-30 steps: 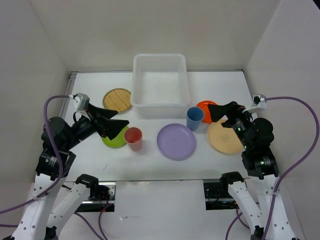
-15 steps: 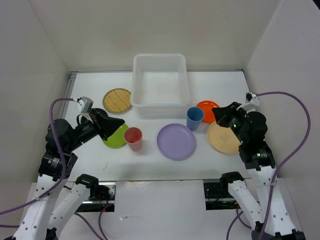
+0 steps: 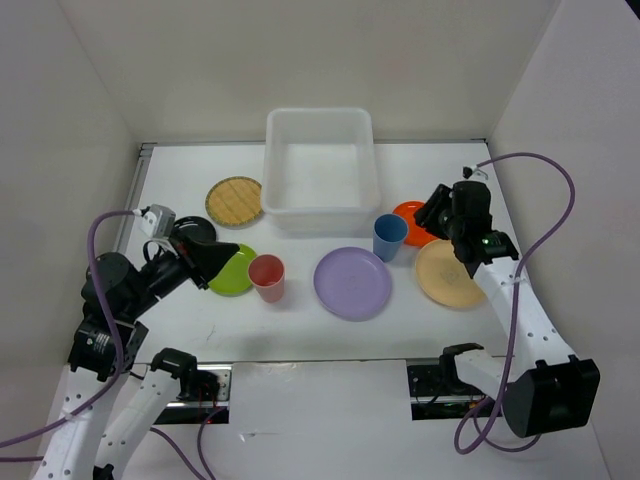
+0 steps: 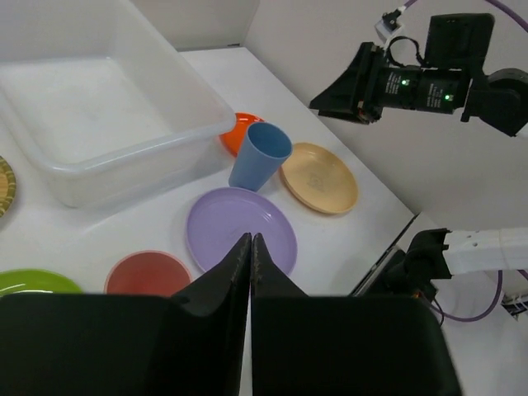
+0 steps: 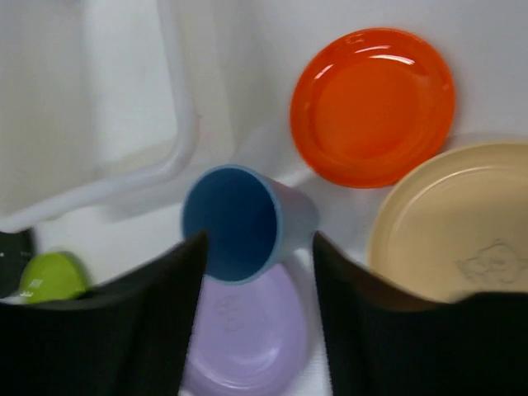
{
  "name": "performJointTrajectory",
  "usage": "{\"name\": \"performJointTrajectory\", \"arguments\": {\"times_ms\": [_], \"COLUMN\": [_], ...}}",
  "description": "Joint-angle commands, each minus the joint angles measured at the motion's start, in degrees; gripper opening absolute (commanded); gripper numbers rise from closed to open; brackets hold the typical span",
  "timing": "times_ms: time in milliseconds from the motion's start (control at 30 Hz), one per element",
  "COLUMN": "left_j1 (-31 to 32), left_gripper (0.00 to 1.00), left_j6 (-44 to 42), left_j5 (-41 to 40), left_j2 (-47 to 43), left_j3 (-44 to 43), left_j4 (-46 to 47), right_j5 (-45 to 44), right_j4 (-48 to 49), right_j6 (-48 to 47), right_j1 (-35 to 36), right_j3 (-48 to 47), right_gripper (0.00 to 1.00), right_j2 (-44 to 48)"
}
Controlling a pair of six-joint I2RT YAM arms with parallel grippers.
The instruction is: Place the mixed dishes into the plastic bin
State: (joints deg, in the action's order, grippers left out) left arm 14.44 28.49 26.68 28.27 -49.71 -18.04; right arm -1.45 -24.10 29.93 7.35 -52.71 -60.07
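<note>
— Where does the blue cup (image 5: 235,219) stand?
— At 5 o'clock from the plastic bin (image 3: 318,120), near the right gripper (image 5: 257,239), which is released. The left gripper (image 4: 250,239) is clenched on nothing.

This is a robotics lab test cell. A flat white tabletop (image 3: 300,330) is boxed in by plain white panel walls (image 3: 420,60) at the back and on both sides, like a booth. A white-and-black jointed left robot arm (image 3: 108,295) and a matching right robot arm (image 3: 510,290) rise from black clamped bases (image 3: 190,375) at its near edge, trailing thick purple cables (image 3: 573,200). Small green indicator lights (image 4: 403,82) glow on the right arm's housing. Household goods, a translucent white rectangular plastic tub (image 3: 319,118) and a round lavender plastic plate (image 3: 352,283), sit amid this hardware.
</note>
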Motion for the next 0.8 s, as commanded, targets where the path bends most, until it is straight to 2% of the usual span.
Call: {"name": "performJointTrajectory", "arguments": {"times_ms": [0, 33, 67, 100, 400, 600, 767], "left_j1": [0.07, 0.07, 0.07, 0.07, 0.07, 0.07, 0.07], "left_gripper": [0.06, 0.19, 0.54, 0.67, 0.77, 0.77, 0.76], "left_j6": [-0.19, -0.19, -0.80, -0.80, -1.95, -2.56, -2.04], "left_j5": [-1.19, -1.19, -1.19, -1.19, -0.66, -1.36, 0.57], "left_j2": [-2.34, -2.34, -2.87, -2.87, -0.42, 3.01, 8.28], "left_j3": [1.01, 1.63, 1.64, 2.25, 2.78, 3.31, 5.15], "left_j4": [2.22, 2.22, 2.22, 3.01, 3.55, 3.01, 3.11], "right_j5": [-6.17, -7.85, -9.43, -12.23, -12.52, -6.55, -5.84], "right_j4": [-0.78, -0.78, -0.78, -0.78, -0.25, 3.35, 1.17], "right_j6": [0.74, 2.05, 2.76, 3.55, 2.94, 1.10, 1.78], "right_j1": [0.38, 0.38, 0.38, 0.38, -1.91, -1.74, 2.48], "right_j3": [-3.19, -2.58, -2.58, -2.58, -12.15, -7.95, -6.62], "right_gripper": [0.68, 0.85, 0.95, 0.99, 0.99, 0.98, 0.98], "right_j2": [-0.57, -0.57, -1.27, -2.40, -18.49, -14.82, -3.05]}}
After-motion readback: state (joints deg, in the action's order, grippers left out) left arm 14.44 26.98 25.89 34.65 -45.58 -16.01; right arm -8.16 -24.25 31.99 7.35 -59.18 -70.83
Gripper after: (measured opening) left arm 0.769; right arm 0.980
